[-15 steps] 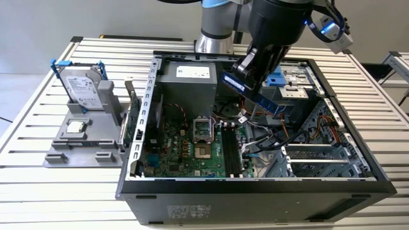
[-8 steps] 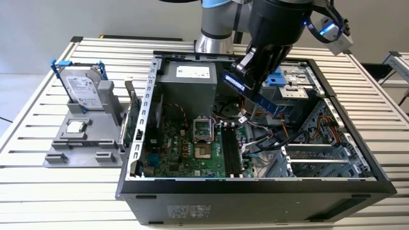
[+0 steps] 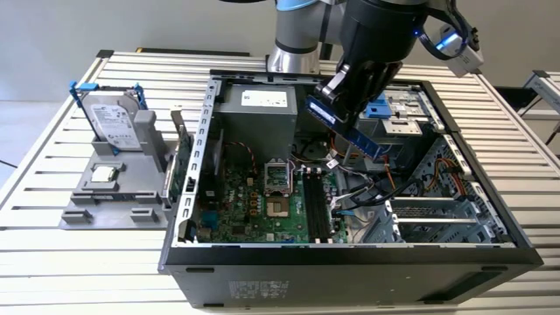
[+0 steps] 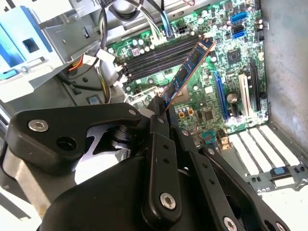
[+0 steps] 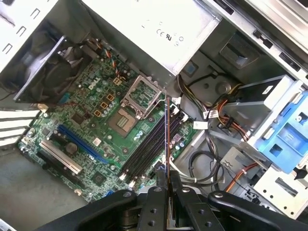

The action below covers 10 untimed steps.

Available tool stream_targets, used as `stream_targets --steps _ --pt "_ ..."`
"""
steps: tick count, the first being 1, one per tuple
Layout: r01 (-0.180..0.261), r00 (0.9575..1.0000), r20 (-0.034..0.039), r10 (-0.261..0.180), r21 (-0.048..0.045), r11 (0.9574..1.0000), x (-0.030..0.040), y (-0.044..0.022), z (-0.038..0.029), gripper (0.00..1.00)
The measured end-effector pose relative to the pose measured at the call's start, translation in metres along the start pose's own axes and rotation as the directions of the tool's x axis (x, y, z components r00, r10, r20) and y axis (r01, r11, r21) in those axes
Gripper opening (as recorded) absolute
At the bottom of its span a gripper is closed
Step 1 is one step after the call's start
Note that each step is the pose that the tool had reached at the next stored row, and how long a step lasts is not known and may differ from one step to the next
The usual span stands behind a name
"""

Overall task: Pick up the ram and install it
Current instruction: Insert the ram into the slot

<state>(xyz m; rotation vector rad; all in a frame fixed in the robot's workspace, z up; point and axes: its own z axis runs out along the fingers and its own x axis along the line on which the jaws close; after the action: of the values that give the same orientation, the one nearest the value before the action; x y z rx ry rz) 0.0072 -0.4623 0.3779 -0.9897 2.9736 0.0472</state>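
The open computer case (image 3: 350,262) lies on the table (image 3: 88,262). Inside is the green board (image 3: 249,207) with long black slots (image 3: 317,205). The ram (image 3: 366,139) hangs tilted in the air over the case. The gripper (image 3: 343,107) squeezes tight on the ram's middle. At the exterior view's left, farther back, a hard drive (image 3: 114,121) stands in a grey holder (image 3: 114,203).

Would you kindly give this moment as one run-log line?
tool: shut on ram | ram: held over motherboard, not seated
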Motion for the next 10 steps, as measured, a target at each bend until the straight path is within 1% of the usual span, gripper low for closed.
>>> stream_targets --steps 10 --pt "-0.054 0.9985 0.0015 0.054 0.0008 0.9985 0.0000 0.0000 0.0000 0.00"
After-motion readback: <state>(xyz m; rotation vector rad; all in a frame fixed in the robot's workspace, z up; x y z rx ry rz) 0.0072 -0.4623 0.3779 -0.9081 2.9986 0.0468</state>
